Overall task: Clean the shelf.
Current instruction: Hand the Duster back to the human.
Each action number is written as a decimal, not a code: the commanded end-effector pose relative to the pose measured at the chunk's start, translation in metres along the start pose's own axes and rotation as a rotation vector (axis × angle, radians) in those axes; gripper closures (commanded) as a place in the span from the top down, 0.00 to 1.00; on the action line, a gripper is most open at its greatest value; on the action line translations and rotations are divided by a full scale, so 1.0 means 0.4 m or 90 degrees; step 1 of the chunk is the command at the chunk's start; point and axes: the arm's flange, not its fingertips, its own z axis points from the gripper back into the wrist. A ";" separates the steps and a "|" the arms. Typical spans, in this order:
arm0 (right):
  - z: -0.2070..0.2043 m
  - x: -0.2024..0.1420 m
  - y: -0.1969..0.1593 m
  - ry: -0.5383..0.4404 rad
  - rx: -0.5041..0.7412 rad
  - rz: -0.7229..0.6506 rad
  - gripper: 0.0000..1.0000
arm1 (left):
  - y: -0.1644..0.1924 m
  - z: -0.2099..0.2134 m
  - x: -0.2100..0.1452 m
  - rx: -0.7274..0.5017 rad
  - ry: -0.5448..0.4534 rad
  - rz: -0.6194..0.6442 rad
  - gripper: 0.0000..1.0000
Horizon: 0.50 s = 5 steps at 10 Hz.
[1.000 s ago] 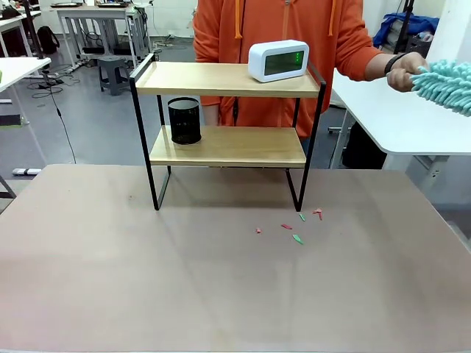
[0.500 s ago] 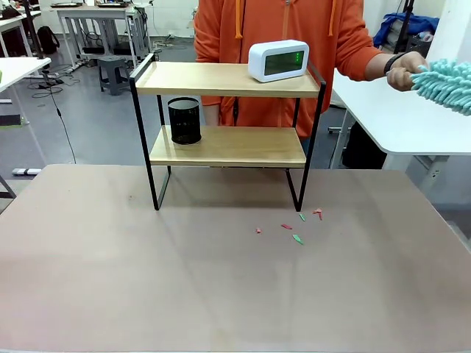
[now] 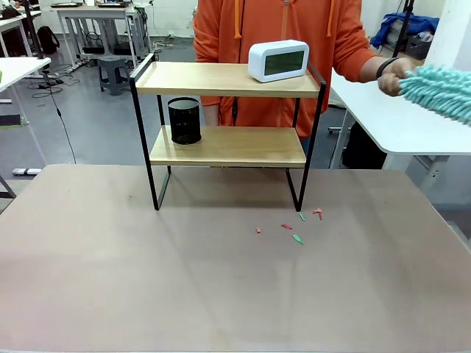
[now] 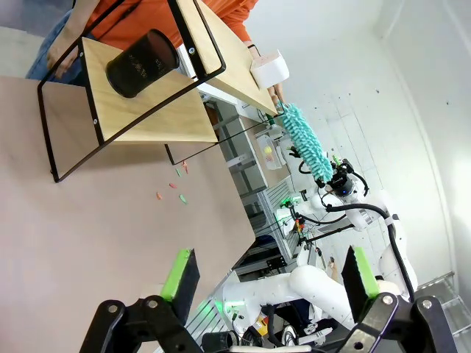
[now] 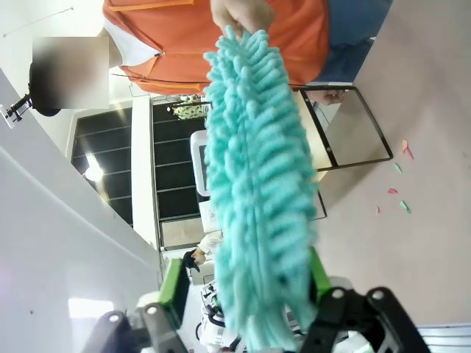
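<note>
Here, shelf (image 3: 228, 125) stands on far half of beige surface (image 3: 221, 279); your view shows white clock (image 3: 278, 59) on top board, black mesh cup (image 3: 184, 120) on lower. Coloured scraps (image 3: 294, 226) lie by its right leg. Person's hand (image 3: 394, 76) holds teal duster (image 5: 257, 213) between right pincer (image 5: 246, 287) pads; grip unclear. Left pincer (image 4: 268, 273) gapes, empty.

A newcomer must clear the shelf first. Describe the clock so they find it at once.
Find the two-tier wooden shelf at the table's far side. On its top board, at the right end, sits the clock: white, rounded, with a dark screen, unlike the black mesh cup below.
</note>
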 end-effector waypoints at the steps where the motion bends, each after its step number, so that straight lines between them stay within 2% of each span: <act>1: 0.008 -0.022 0.008 0.015 0.001 0.005 1.00 | 0.000 0.000 0.000 0.000 0.000 0.000 1.00; 2: -0.008 -0.043 0.016 0.041 0.013 0.015 1.00 | -0.026 0.024 -0.004 -0.009 0.007 0.021 1.00; 3: -0.038 -0.076 0.029 0.080 0.031 0.016 1.00 | -0.032 0.006 -0.026 -0.037 0.044 0.051 1.00; 4: -0.083 -0.119 0.041 0.127 0.045 0.017 1.00 | -0.014 -0.038 -0.054 -0.034 0.070 0.065 1.00; 5: -0.146 -0.173 0.041 0.201 0.057 0.005 1.00 | 0.003 -0.101 -0.091 -0.060 0.095 0.092 1.00</act>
